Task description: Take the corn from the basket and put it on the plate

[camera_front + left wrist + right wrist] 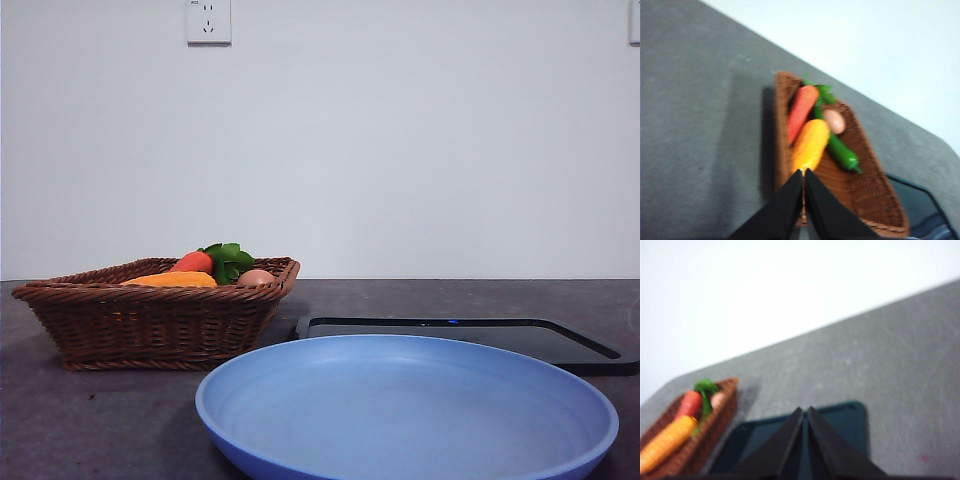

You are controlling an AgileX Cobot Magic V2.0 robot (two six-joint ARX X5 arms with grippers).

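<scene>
The brown wicker basket (150, 320) stands at the left of the table. In it lies the yellow-orange corn (172, 280), beside a red-orange carrot (192, 262) with green leaves. From the left wrist view the corn (811, 145) lies in the basket (867, 195) just beyond my left gripper (803, 172), which is shut and empty, still short of the basket. The light-blue plate (560, 455) sits empty at the front. My right gripper (805, 411) is shut and empty, raised short of the black tray (840, 425); the corn (667, 442) and the basket (715, 427) show off to one side.
A flat black tray (560, 345) lies behind the plate, right of the basket. The basket also holds a green pepper (841, 151) and a pale egg (834, 121). A white wall with a socket (208, 20) closes off the back.
</scene>
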